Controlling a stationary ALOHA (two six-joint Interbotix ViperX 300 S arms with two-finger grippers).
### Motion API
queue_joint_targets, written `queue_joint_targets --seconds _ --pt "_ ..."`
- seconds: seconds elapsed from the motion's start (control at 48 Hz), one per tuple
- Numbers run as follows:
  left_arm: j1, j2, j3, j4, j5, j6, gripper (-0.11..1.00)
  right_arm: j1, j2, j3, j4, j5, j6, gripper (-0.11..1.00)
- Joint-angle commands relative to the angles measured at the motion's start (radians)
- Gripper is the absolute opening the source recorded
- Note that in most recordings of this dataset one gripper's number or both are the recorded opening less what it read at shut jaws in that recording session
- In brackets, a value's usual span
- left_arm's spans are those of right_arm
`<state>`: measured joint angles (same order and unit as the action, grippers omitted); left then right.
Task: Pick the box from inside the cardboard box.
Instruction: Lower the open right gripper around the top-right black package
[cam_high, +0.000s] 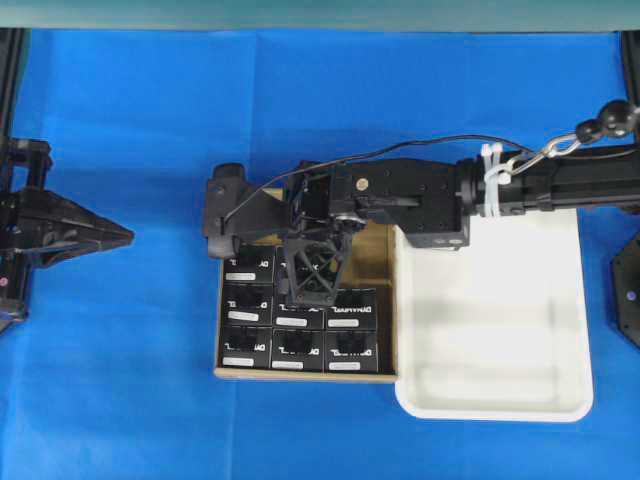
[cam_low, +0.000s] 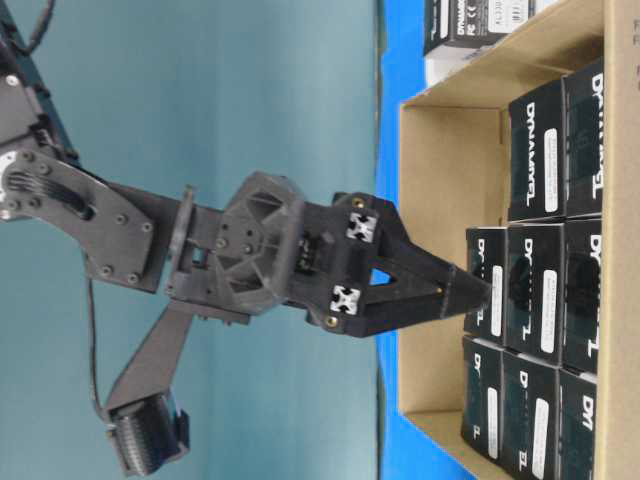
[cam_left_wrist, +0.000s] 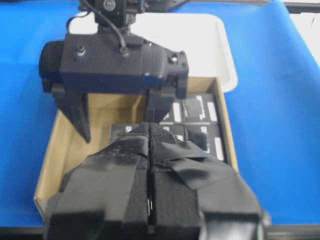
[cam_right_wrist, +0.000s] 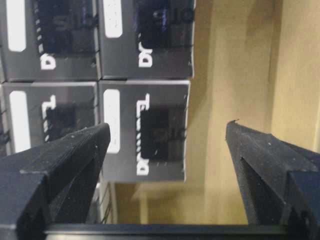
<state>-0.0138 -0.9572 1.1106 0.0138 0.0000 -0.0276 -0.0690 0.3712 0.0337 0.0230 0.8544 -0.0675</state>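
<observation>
Two black fingertips (cam_right_wrist: 75, 150) fill the foreground of the right wrist view, standing wide apart with nothing between them. Right gripper (cam_high: 318, 285) points down into the cardboard box (cam_high: 378, 255), with its tips at about the height of the box tops. Directly below the gap sits the target box (cam_right_wrist: 145, 130), a small black carton with white lettering and a white label strip, at the edge of the packed block beside a bare strip of cardboard floor. One fingertip sits over the seam with the neighbouring carton; the other is over the bare floor.

Left gripper (cam_high: 118, 235) is held high above the blue cloth well to the left of the cardboard box, its jaws together, empty.

White tray (cam_high: 560, 300) touches the right wall of the cardboard box.

Risk: the cartons are packed tight, so the inner fingertip may land on a neighbour's top rather than enter the seam, crushing it or tipping the target. An off-centre closure could drag two cartons together.
</observation>
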Motion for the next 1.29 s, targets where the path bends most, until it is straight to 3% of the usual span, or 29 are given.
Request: queue_joint_targets --seconds 0.0,0.896,1.271 --pt "-0.002 0.006 -0.026 0.002 -0.005 0.002 -0.06 -0.005 0.006 -0.006 -0.002 -0.017 -0.002 0.92" --pt "-0.002 0.009 -0.025 0.002 -0.005 0.003 -0.06 0.002 0.014 -0.043 0.025 -0.009 -0.003 0.93" --pt "-0.002 0.009 -0.023 0.002 -0.005 0.003 -0.06 0.011 0.015 -0.015 0.025 0.009 -0.008 0.93"
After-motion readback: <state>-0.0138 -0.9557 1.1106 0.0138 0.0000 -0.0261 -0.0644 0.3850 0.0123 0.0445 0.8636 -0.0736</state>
